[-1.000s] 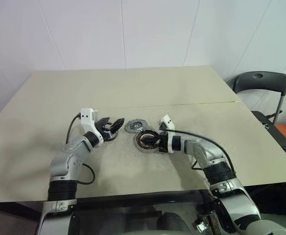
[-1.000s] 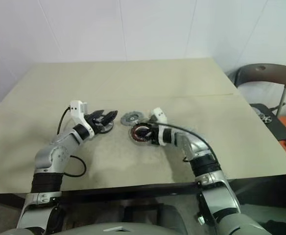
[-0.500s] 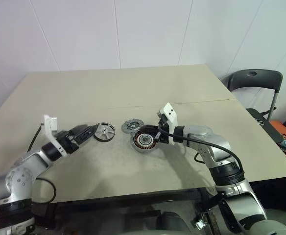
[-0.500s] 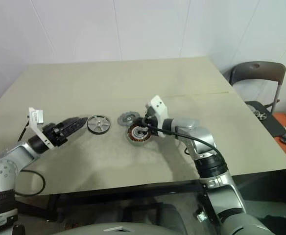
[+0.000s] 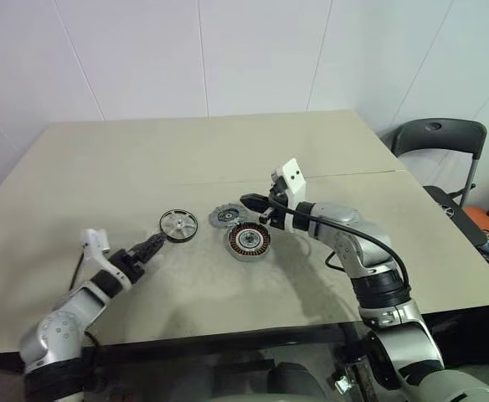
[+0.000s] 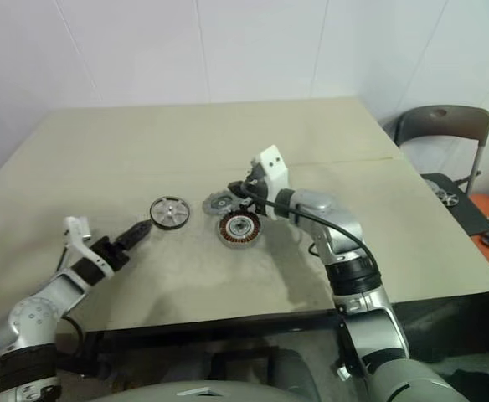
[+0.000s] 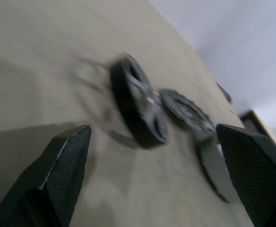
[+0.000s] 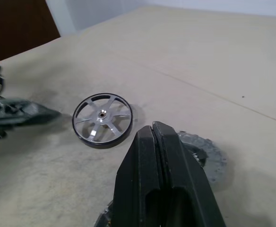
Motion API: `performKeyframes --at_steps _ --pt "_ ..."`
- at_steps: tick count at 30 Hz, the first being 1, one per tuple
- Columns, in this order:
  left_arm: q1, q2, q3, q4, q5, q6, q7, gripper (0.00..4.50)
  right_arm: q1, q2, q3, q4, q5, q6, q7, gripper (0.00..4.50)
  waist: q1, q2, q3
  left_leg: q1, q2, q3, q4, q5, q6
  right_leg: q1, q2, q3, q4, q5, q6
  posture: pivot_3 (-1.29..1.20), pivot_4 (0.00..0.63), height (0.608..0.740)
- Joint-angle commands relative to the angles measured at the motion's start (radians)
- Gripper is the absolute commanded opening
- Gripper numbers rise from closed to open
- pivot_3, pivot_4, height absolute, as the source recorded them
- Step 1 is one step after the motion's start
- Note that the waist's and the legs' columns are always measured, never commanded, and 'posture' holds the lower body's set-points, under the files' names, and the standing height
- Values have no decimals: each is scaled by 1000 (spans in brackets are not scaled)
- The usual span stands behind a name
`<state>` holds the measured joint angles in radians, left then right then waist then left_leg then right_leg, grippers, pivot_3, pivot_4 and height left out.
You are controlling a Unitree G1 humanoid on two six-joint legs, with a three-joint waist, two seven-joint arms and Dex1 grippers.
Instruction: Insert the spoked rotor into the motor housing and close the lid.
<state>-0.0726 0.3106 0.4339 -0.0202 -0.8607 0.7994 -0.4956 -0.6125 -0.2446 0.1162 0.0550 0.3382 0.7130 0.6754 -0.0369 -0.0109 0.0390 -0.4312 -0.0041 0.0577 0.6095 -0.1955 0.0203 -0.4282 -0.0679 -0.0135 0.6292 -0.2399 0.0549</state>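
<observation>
Left gripper (image 5: 154, 245) pulled back from rotor (image 5: 178, 225), jaws apart; right gripper (image 5: 251, 202) raised off housing (image 5: 248, 240), jaws together, empty.

A beige worktop (image 5: 102, 159) stands against white wall panels (image 5: 253, 50); a dark chair (image 5: 437, 138) sits beyond its far right corner.

No readable text, label, brand, number or sign is showing anywhere: nothing legible is appearing on the parts, the arms, the wall or the chair.
</observation>
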Motion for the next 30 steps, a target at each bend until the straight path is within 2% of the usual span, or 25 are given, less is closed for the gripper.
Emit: performKeyframes --at_steps 1,9,18,21,28,30 --pt "-49 -8 -34 17 22 -22 12 4500 -18 -7 6 -25 5 -1 10 24 -2 0 0 0 0 0 0 0 0 0 0 0 0 0 0 0 0 740" --pt "-123 -13 -47 138 79 -43 56 4500 14 -38 19 -38 -11 -7 5 24 0 0 0 0 0 0 0 0 0 0 0 -1 0 0 0 0 0 740" --pt "-168 -31 -41 191 96 -47 96 4500 31 -45 29 -57 -15 -3 -6 24 2 0 0 4 0 -1 1 0 0 2 0 -2 1 1 0 0 0 740" --pt "-175 -34 -33 194 92 -46 106 3947 32 -45 33 -54 -17 -6 -7 0 2 0 0 4 0 -1 1 0 0 2 -1 -3 1 2 0 0 0 740" --pt "-187 -27 -13 223 98 -41 140 1561 23 -34 50 -39 -29 -12 -9 0 2 0 0 3 0 -1 1 0 0 2 -1 -3 0 2 0 0 0 740" --pt "-200 -22 -12 254 126 -57 175 1561 20 -32 54 -35 -30 -13 -9 0 3 0 0 3 0 -1 1 0 0 2 -2 -3 0 2 0 0 0 740"
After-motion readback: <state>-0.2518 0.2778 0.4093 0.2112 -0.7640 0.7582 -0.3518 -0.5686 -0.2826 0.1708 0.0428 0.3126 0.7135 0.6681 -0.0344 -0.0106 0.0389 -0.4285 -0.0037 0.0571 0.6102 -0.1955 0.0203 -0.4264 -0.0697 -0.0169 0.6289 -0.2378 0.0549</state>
